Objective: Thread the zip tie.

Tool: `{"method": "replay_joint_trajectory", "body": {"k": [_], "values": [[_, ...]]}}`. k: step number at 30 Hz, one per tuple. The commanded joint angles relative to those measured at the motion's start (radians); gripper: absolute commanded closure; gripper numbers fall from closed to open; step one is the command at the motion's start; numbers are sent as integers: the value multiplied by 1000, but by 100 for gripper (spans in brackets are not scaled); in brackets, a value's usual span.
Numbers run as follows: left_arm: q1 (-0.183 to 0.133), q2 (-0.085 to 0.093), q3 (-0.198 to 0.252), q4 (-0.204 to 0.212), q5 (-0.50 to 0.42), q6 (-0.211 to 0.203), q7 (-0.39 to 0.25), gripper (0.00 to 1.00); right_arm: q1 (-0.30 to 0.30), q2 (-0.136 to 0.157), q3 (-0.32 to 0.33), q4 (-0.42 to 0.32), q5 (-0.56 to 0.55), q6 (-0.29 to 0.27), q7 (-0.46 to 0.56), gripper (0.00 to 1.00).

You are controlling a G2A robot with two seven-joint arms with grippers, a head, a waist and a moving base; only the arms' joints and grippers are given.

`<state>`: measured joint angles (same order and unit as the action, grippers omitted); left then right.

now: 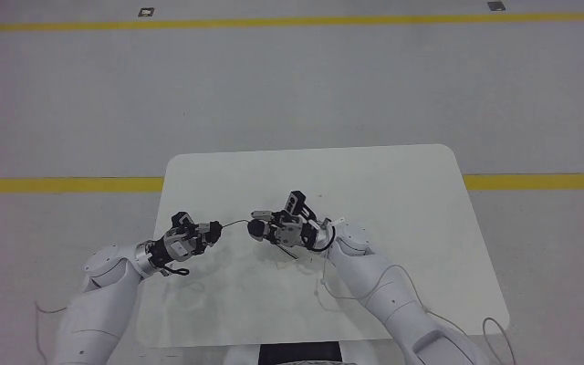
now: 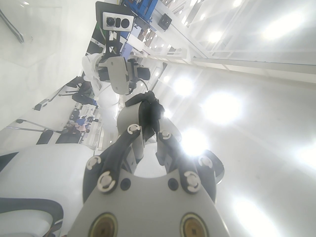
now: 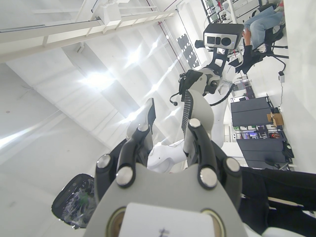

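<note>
Top view: tie (image 1: 235, 223) in left tool (image 1: 213, 231)

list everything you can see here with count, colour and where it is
zip tie: 1, black, over the table, running between the two hands
table: 1, white, under both hands
floor lines: 2, yellow, one passing behind the table, one farther off
floor markers: 2, dark squares, by the far line
left hand: 1, grey and black, shut on the zip tie
right hand: 1, grey and black, open, facing the left hand, near the zip tie's free end
</note>
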<state>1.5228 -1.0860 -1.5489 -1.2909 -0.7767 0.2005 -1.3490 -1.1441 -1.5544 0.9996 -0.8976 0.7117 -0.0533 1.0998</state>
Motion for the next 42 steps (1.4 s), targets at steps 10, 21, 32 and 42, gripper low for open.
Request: {"method": "replay_joint_trajectory", "body": {"k": [10,21,32,42], "values": [[0,0,0,0,0,0,0,100,26,-7,-26,32,18,-9,-2,90],[0,0,0,0,0,0,0,100,43,-5,-40,40,-11,-17,-25,100],[7,-1,18,-19,-10,-4,47,0,36,13,-25,15,-54,-22,-34,100],[21,6,48,-46,-10,-24,70,0,25,17,-35,-12,-54,-13,-34,100]]}}
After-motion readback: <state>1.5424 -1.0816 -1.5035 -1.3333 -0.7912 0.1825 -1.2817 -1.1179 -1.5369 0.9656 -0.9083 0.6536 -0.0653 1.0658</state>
